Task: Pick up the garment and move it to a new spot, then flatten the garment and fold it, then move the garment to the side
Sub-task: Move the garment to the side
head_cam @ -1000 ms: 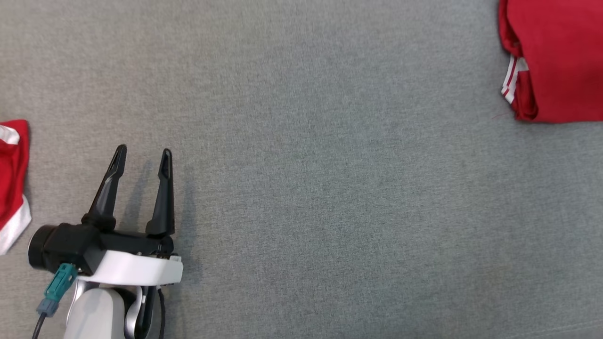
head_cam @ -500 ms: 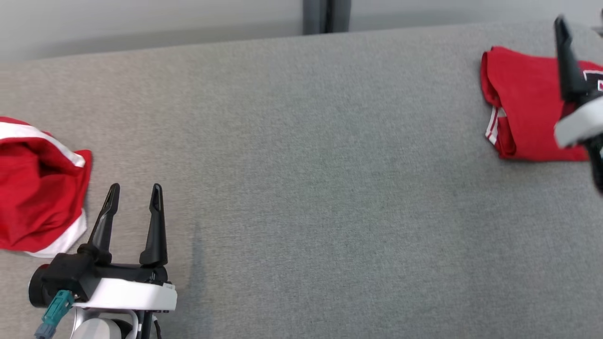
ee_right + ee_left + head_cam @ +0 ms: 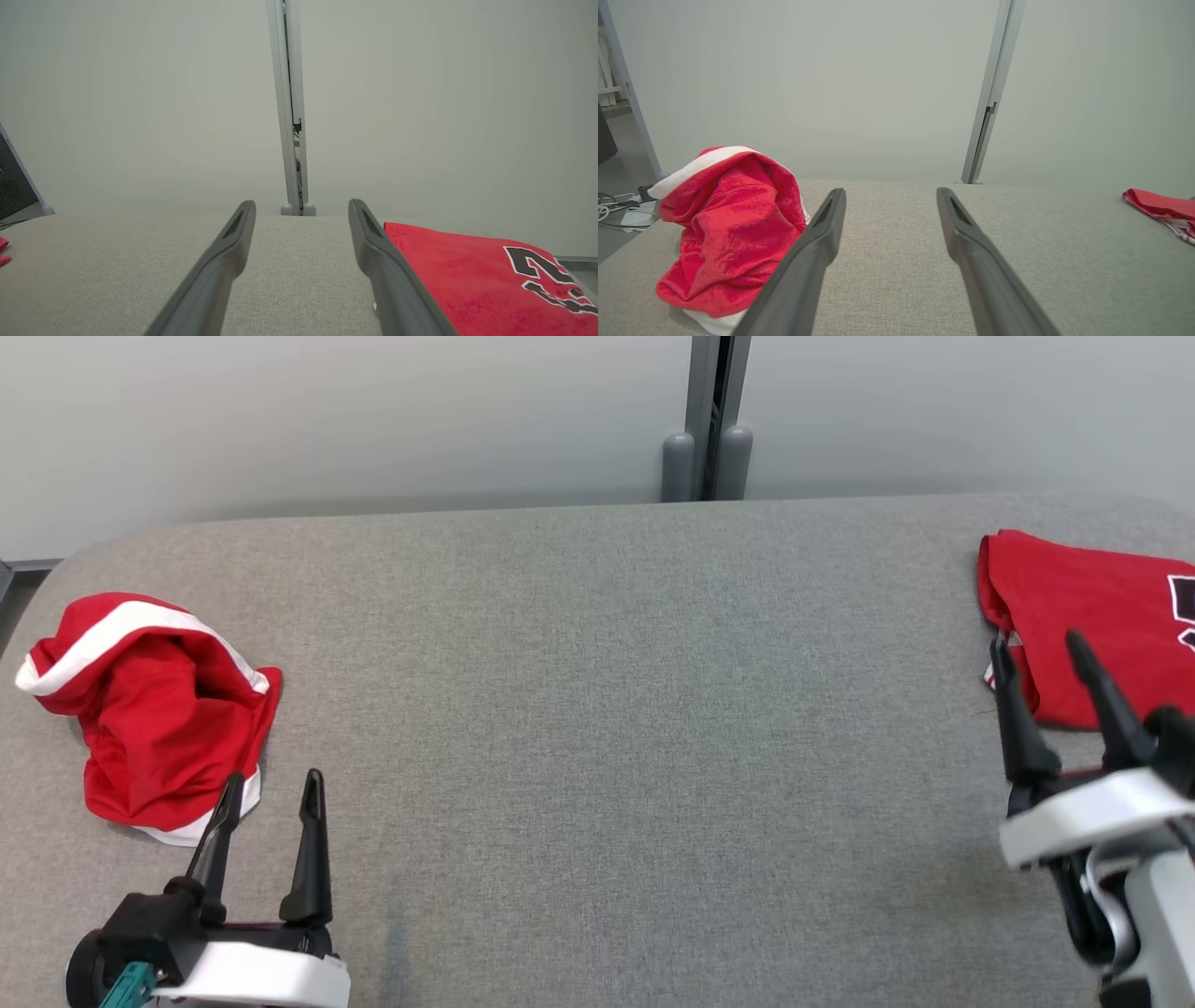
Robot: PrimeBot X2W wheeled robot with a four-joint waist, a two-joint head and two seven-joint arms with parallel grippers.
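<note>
Grey fabric tabletop (image 3: 597, 709) is being shown wider (head raised): crumpled red white-trimmed garment (image 3: 159, 728) is seemingly being targeted; left gripper (image 3: 273, 777), right gripper (image 3: 1036, 642) both being held wide, empty.

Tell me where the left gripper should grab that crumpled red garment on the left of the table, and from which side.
Probably the raised fold with the white trim atop the crumpled red garment, approached from above: the heap stands tallest there, offering loose cloth to pinch. The open left gripper sits by its near-right edge.
</note>
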